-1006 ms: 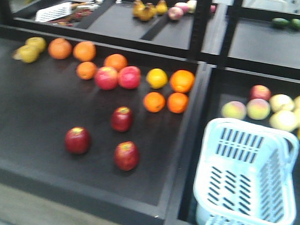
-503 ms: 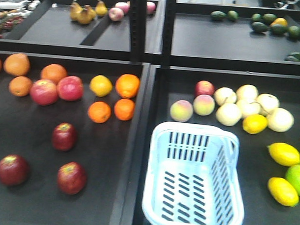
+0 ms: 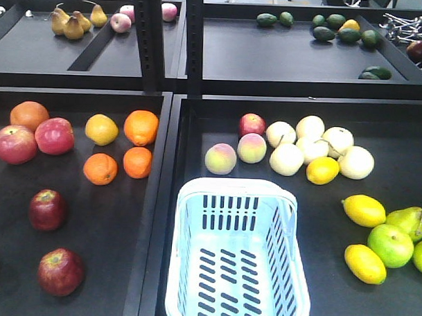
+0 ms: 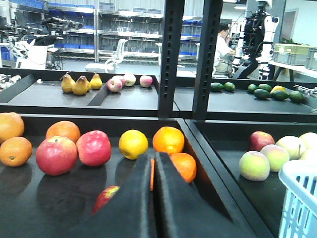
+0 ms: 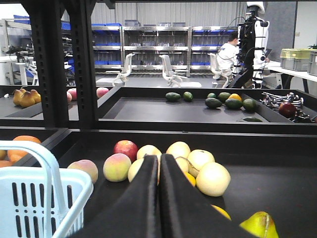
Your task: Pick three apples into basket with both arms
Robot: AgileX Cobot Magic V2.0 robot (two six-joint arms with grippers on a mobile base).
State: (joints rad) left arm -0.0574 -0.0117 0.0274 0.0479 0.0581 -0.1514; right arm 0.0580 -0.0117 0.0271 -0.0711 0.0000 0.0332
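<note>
Standing empty, the basket (image 3: 238,185) sat at three o'clock from the dark apples (image 3: 47,209); left pincer (image 4: 152,163) and right pincer (image 5: 159,161) were closed, gripping nothing.

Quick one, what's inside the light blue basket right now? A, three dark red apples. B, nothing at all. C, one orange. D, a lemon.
B: the basket shows only its bare slotted floor, while the dark red apples lie on the black tray to its left in the front view.
</note>
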